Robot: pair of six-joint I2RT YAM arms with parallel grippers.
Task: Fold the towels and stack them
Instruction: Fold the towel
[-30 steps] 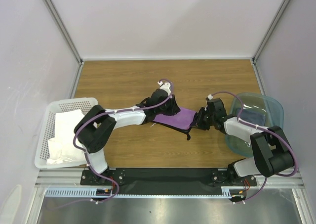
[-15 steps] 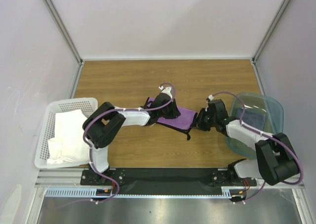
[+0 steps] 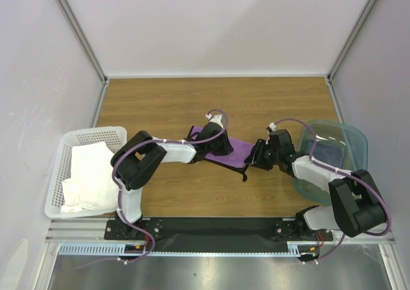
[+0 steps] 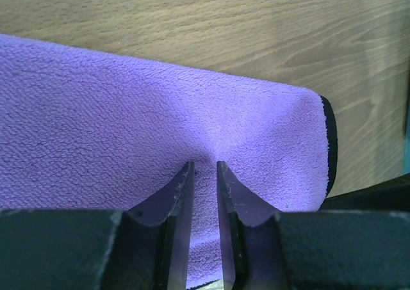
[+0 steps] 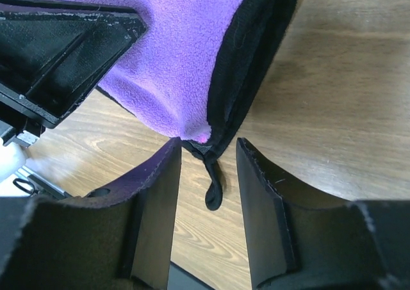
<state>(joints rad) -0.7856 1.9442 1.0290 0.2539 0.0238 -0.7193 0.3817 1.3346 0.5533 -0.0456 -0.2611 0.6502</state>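
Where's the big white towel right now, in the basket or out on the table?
In the basket: the white towel lies crumpled inside its perforated walls, not yet folded.

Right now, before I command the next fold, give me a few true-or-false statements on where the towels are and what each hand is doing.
1. The purple towel lies on the table. True.
2. The right hand is clamped on the purple towel's corner. False: its fingers stand apart, with the corner loose between them.
3. The left hand presses on the purple towel. True.
4. The white towel is spread out on the table. False: it sits bunched in the basket on the left.
5. The bin on the right holds a dark blue towel. True.
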